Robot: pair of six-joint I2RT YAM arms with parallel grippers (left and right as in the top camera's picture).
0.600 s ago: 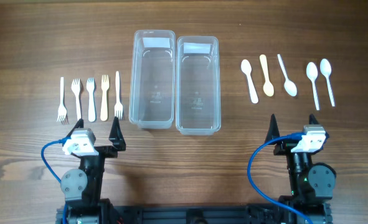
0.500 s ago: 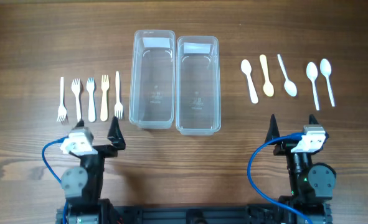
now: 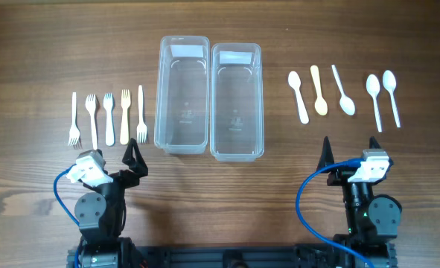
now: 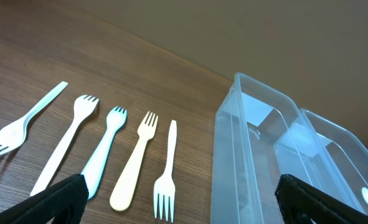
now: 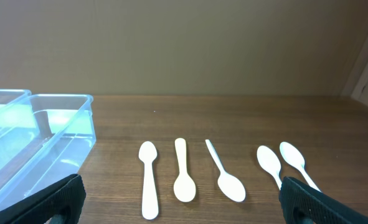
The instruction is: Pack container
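Two empty clear plastic containers stand side by side at the table's middle, the left one (image 3: 182, 97) and the right one (image 3: 236, 100). Several white and cream forks (image 3: 109, 117) lie in a row to their left. Several white and cream spoons (image 3: 347, 105) lie in a row to their right. My left gripper (image 3: 112, 160) is open and empty, just short of the forks (image 4: 134, 168) and the left container (image 4: 233, 162). My right gripper (image 3: 351, 145) is open and empty, just short of the spoons (image 5: 184, 186).
The wooden table (image 3: 41, 52) carries only the cutlery rows and containers. Blue cables (image 3: 59, 190) loop beside both arm bases at the front edge. The right container's corner (image 5: 65, 134) shows at the left of the right wrist view.
My left arm has swung slightly left and turned, so its fingers now point more toward the forks. The right arm has not moved.
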